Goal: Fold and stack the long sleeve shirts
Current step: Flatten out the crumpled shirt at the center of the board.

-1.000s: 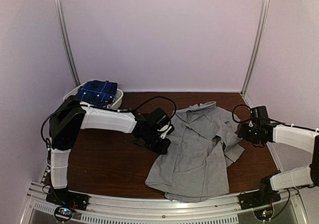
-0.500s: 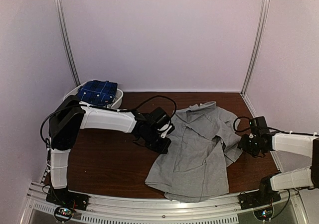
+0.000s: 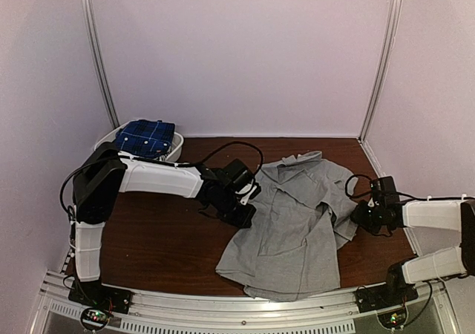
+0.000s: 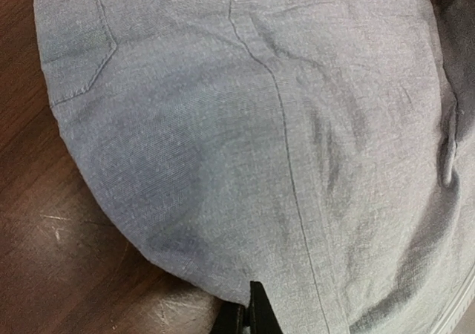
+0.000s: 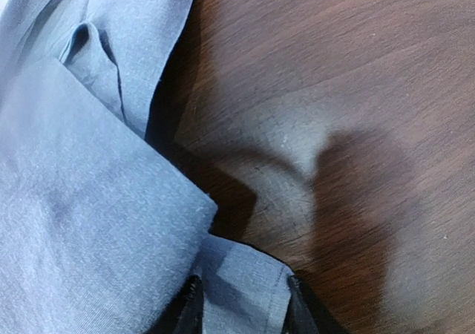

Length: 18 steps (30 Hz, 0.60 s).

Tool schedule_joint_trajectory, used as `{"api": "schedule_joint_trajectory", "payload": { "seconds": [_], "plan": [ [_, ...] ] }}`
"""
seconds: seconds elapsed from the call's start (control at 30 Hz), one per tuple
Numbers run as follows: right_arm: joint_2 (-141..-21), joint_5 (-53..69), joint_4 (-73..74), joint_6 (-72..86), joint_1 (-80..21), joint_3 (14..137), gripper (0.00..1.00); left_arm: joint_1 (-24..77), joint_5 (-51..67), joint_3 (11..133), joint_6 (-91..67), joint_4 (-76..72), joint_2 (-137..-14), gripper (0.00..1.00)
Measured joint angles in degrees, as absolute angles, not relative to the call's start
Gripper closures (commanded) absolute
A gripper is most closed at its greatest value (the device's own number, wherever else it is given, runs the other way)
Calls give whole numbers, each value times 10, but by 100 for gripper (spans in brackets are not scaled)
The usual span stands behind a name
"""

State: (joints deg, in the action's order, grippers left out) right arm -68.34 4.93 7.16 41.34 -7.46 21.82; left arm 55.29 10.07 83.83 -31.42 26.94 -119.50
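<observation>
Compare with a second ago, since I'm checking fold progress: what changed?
The right pincer slid toward the near edge and down, its jaws narrowing astride the right edge of the grey shirt. The left pincer stayed clamped on the left hem; plaid shirt and basket unmoved.

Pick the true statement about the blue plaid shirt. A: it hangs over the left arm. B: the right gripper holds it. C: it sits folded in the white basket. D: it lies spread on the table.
C: the blue plaid shirt sits folded in the white basket, far left.
</observation>
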Motion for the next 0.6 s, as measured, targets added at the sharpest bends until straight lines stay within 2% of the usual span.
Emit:
{"api": "schedule_joint_trajectory", "payload": {
  "seconds": [0.13, 0.2, 0.4, 0.6],
  "plan": [
    [-691, 62, 65, 424, -75, 217, 93, 553, 103, 838, -316, 269, -1195, 98],
    [-691, 63, 66, 427, -75, 218, 100, 553, 103, 839, -319, 269, -1195, 98],
    [-667, 51, 100, 422, -75, 251, 100, 553, 111, 839, -343, 260, -1195, 100],
    [-653, 13, 154, 387, -71, 379, 100, 562, 101, 836, -381, 244, -1194, 100]
  ]
}}
